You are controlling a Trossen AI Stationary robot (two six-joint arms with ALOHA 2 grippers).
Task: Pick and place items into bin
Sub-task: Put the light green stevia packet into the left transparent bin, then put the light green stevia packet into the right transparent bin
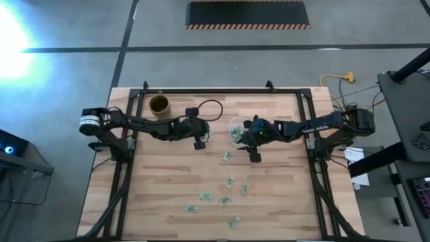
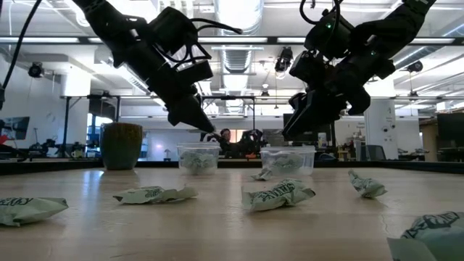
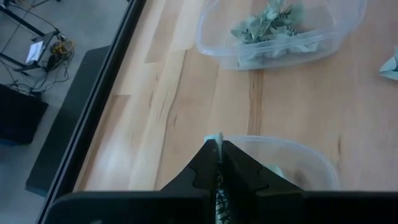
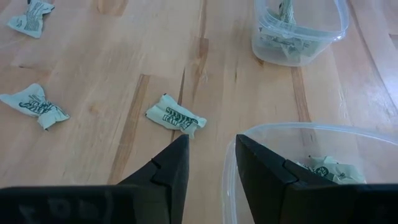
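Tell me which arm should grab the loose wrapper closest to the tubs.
Right. The right gripper is open and hangs just beside that wrapper. The left gripper is shut on a held piece at the rim of a clear tub, so it is busy.

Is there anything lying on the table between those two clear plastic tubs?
No. In the left wrist view, only bare wood lies between the near tub, under the left gripper, and the far tub. The nearest loose wrapper sits off to one side.
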